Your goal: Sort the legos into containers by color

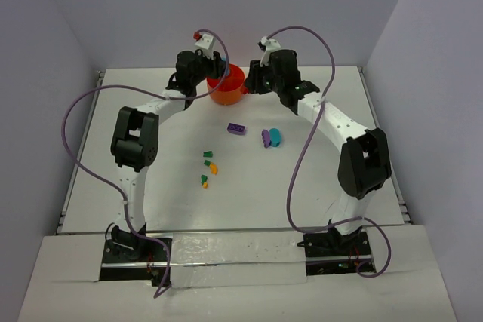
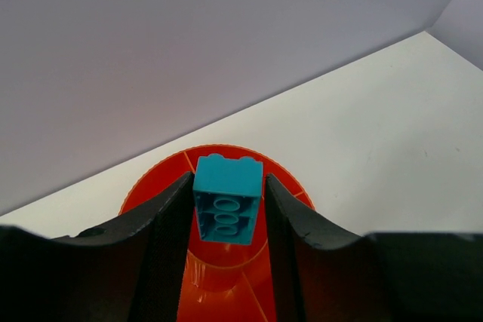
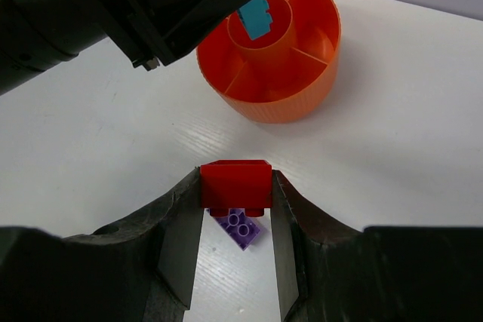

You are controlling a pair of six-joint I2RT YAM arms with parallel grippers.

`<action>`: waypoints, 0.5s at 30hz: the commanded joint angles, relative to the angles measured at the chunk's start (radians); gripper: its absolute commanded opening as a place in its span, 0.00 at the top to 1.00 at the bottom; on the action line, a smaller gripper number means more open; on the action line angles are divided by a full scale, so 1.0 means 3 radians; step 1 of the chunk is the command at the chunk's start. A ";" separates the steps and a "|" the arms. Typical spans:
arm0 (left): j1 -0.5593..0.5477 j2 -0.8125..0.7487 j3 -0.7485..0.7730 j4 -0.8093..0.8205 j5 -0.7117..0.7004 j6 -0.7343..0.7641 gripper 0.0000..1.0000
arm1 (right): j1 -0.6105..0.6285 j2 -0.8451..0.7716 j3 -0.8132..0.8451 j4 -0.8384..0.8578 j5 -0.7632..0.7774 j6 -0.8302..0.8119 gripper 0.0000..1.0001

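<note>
Your left hand (image 2: 226,180) is clamped on a teal brick (image 2: 226,201) above the central ring of the tub (image 3: 302,99). The brick's long axis is near upright, studs sideways. Your right hand (image 3: 235,180) grips a red brick (image 3: 235,188) high above the counter, by the right side of the tub.

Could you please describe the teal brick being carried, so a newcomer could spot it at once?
Find the orange tub at the table's far end; the left pincer hangs over it. The teal brick is clamped between its fingers, off the table, unlike the other teal piece lying beside a purple brick.
</note>
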 commanded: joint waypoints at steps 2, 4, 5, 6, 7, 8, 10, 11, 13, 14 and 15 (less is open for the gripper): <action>-0.0018 0.0012 0.0208 0.0098 -0.0122 -0.0062 0.45 | -0.0023 0.0076 0.0222 0.0096 0.0149 0.0053 1.00; -0.0021 -0.0013 0.0207 0.0082 -0.0095 -0.0081 0.35 | -0.0023 0.0100 0.0256 0.0096 0.0166 0.0067 1.00; -0.0021 -0.0034 0.0210 0.0077 -0.0086 -0.0088 0.31 | -0.0023 0.0119 0.0280 0.0099 0.0177 0.0076 1.00; -0.0021 -0.0062 0.0219 0.0063 -0.0081 -0.0090 0.27 | -0.0023 0.0137 0.0302 0.0103 0.0193 0.0084 1.00; -0.0019 -0.0094 0.0231 0.0031 -0.0081 -0.0089 0.23 | -0.0023 0.0150 0.0313 0.0108 0.0206 0.0092 1.00; -0.0011 -0.0115 0.0269 -0.0024 -0.0107 -0.0076 0.22 | -0.0023 0.0167 0.0338 0.0116 0.0228 0.0092 1.00; -0.0005 -0.0180 0.0301 -0.0059 -0.0124 -0.0099 0.21 | -0.0023 0.0193 0.0380 0.0117 0.0249 0.0111 1.00; 0.0032 -0.0281 0.0344 -0.0114 -0.0087 -0.0119 0.20 | -0.0018 0.0217 0.0413 0.0131 0.0254 0.0121 1.00; 0.0103 -0.0397 0.0414 -0.0320 -0.0068 -0.0149 0.17 | -0.0018 0.0249 0.0454 0.0141 0.0264 0.0146 1.00; 0.0157 -0.0516 0.0488 -0.0421 -0.0072 -0.0197 0.12 | -0.0017 0.0286 0.0498 0.0147 0.0260 0.0175 1.00; 0.0163 -0.0582 0.0518 -0.0522 -0.0090 -0.0220 0.07 | -0.0017 0.0312 0.0521 0.0156 0.0256 0.0187 1.00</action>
